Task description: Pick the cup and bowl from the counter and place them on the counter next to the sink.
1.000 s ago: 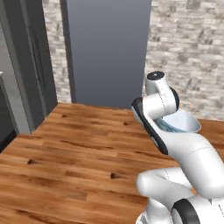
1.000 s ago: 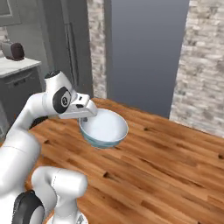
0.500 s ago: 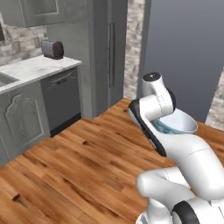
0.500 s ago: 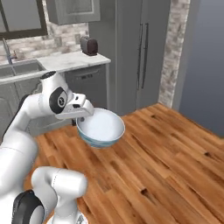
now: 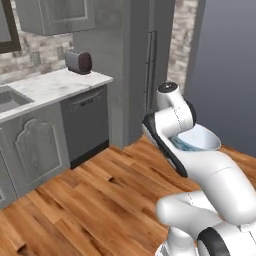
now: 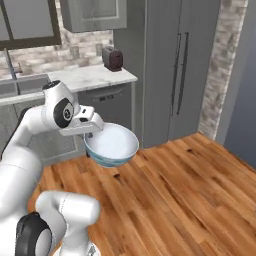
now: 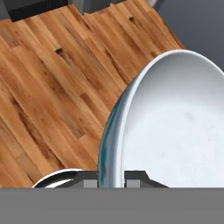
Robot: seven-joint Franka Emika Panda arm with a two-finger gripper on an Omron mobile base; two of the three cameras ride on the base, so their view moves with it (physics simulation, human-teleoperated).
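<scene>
While carried: the bowl is held in mid-air over the wooden floor, well apart from any surface.
Gripper: the gripper is closed narrowly on the bowl's rim, one finger outside the wall and one inside, as seen in the hand view.
Handling: the bowl is judged stiff, smooth and probably slippery; being wide and held at one edge only, it may tilt or slip if swung sharply. A rim pinch is the only hold offered, since the body is too wide for the jaws.
Fragility: a ceramic-like make is suggested, so a gentle set-down is advised.
Surface: a white marble surface lies far left, carrying a toaster; the sink is set in it further left.
Room: grey cabinets, a dishwasher under the surface, a tall grey fridge and a stone wall are seen.
Cup: its place cannot be told.
</scene>
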